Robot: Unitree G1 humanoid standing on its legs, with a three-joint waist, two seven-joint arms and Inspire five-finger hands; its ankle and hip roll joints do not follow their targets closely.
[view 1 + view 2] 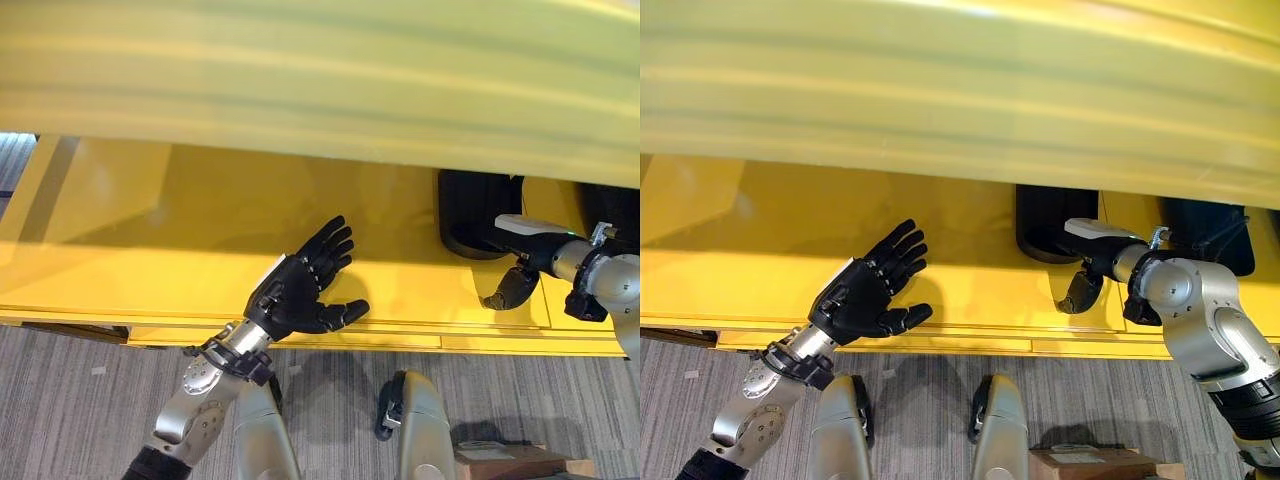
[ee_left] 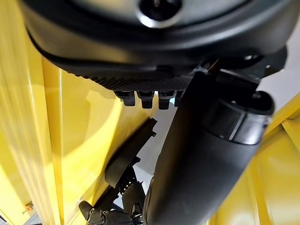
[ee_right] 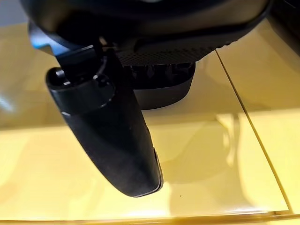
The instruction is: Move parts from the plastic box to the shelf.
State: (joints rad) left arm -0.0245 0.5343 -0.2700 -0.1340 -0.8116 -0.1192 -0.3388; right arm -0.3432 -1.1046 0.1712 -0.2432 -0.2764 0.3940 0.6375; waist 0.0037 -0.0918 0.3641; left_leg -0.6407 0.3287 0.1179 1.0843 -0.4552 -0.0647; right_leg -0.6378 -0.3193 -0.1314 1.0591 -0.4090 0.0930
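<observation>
shelf (image 1: 150, 230) fills what i see, a yellow board with a yellow lip hanging over it from above. my left hand (image 1: 300, 290) hovers over the front part of the board, palm facing right, fingers straight and spread, thumb out to the side, holding nothing. my right hand (image 1: 1082, 288) is near the shelf's right end; its thumb hangs down over the bare yellow surface, the palm looks empty in my right wrist view, and the fingers seem loose rather than curled round anything. just behind that hand two dark rounded parts (image 1: 1050, 222) stand on the shelf, far back under the lip; i take these for parts already put away. i cannot point to the plastic box from here. my guess is that i am at the end of a placing step, with both hands free. the next move calls for drawing both arms out from under the lip without knocking the dark parts, then turning to find the box and taking up another part. the low lip is what i must mind when i lift.
</observation>
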